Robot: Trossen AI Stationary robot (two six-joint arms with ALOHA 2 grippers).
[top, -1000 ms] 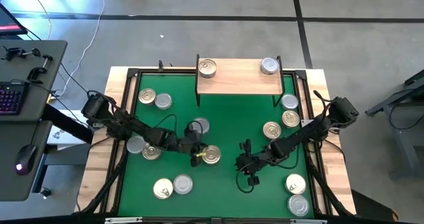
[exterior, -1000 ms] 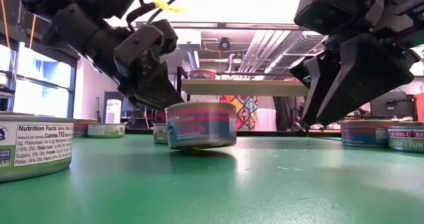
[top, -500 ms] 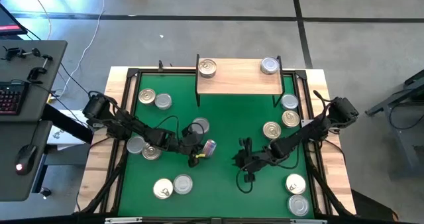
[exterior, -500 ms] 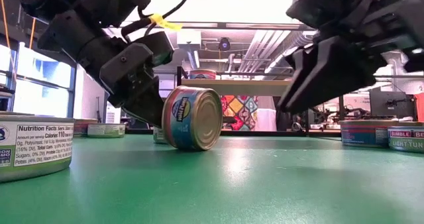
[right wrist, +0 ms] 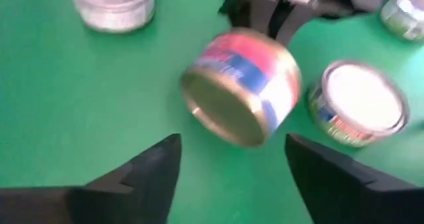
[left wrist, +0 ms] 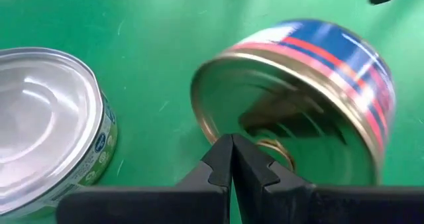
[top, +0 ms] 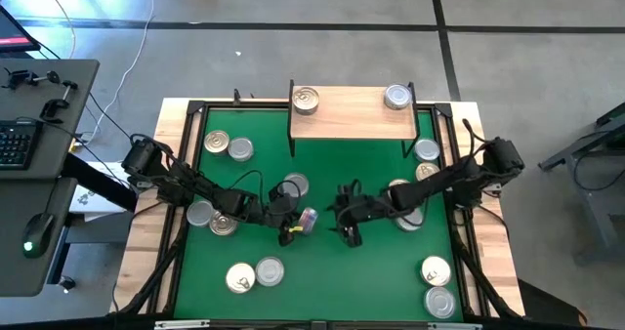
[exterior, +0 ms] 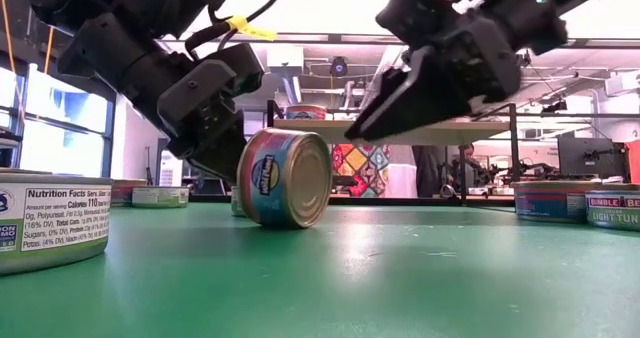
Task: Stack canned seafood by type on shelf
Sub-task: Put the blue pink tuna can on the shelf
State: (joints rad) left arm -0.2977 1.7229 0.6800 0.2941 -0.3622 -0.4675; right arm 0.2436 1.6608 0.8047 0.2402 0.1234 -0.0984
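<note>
I see one can (exterior: pixel 287 177) tipped up on its edge near the middle of the table, its round axis lying roughly level and its plain bottom facing my right gripper (top: pixel 344 216). That gripper hangs just beside it with fingers spread wide, empty, on the side toward the table's right edge. My left gripper (left wrist: pixel 231 159), pinched closed on the can's pull tab, holds it tipped from the opposite side. The shelf (top: pixel 353 113) stands at the far edge, well apart.

Two black jointed arms (top: pixel 195 186) trail black cables (one yellow tag).
</note>
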